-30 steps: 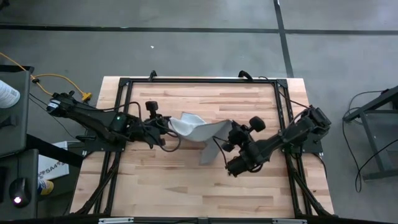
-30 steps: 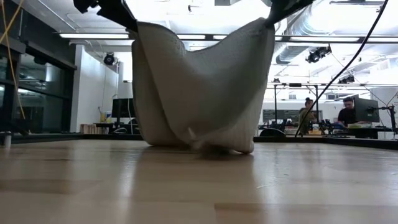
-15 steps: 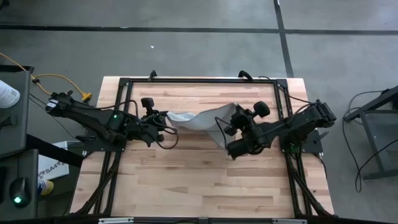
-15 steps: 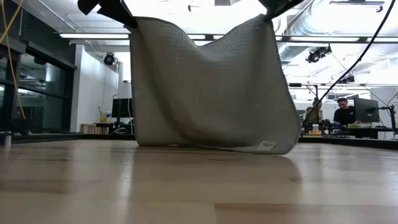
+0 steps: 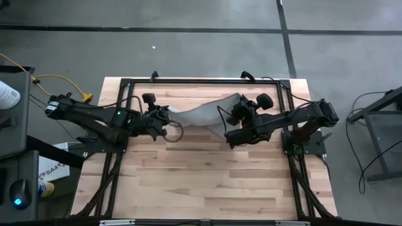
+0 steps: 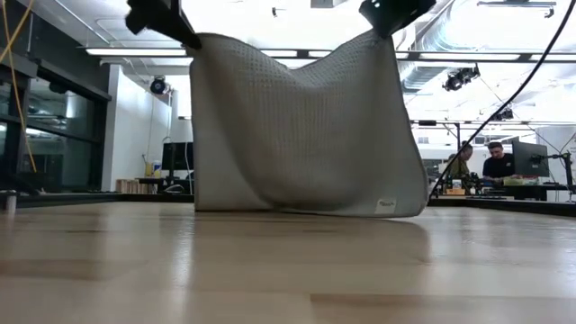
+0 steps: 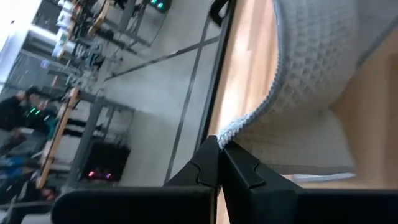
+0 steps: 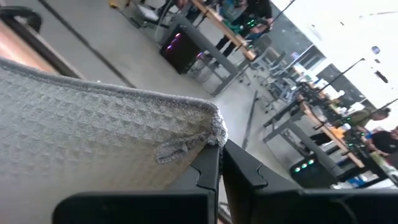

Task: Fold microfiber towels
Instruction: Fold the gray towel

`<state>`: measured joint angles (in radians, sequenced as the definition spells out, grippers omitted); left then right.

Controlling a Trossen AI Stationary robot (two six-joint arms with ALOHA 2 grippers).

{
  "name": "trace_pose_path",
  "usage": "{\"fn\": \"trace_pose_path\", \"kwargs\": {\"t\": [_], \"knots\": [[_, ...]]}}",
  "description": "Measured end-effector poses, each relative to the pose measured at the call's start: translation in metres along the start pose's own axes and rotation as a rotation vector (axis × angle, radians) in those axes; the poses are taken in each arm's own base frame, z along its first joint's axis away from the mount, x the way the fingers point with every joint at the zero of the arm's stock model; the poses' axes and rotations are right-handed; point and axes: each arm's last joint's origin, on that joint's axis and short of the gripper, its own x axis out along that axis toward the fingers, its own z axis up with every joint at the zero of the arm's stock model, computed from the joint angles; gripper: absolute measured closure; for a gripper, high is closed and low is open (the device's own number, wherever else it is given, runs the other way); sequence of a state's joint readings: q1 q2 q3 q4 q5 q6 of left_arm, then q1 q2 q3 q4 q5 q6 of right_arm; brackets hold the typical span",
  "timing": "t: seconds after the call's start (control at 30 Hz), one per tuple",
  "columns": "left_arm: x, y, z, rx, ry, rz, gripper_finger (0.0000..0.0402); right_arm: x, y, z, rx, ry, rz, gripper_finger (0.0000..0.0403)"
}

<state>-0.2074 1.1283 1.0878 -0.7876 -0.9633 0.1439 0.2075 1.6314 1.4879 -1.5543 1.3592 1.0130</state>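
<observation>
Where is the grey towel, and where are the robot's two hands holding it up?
grey towel (image 6: 306, 126): low view, middle of the hanging cloth.
left hand (image 7: 219, 144): left wrist view, fingertips pinching a towel corner.
right hand (image 8: 220, 147): right wrist view, fingertips pinching the other corner.

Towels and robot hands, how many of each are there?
Grey towel: 1
Robot hands, left hand and right hand, each pinching a top corner: 2
Total: 3
</observation>
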Motion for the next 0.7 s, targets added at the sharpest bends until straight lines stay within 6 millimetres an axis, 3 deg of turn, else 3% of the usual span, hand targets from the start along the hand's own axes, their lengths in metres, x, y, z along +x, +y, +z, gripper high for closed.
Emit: {"fn": "trace_pose_path", "kwargs": {"t": [0.7], "knots": [[0.051, 0.056, 0.005, 0.024, 0.013, 0.152, 0.0401, 0.068, -0.023, 0.008, -0.055, -0.001, -0.307, 0.0399]]}}
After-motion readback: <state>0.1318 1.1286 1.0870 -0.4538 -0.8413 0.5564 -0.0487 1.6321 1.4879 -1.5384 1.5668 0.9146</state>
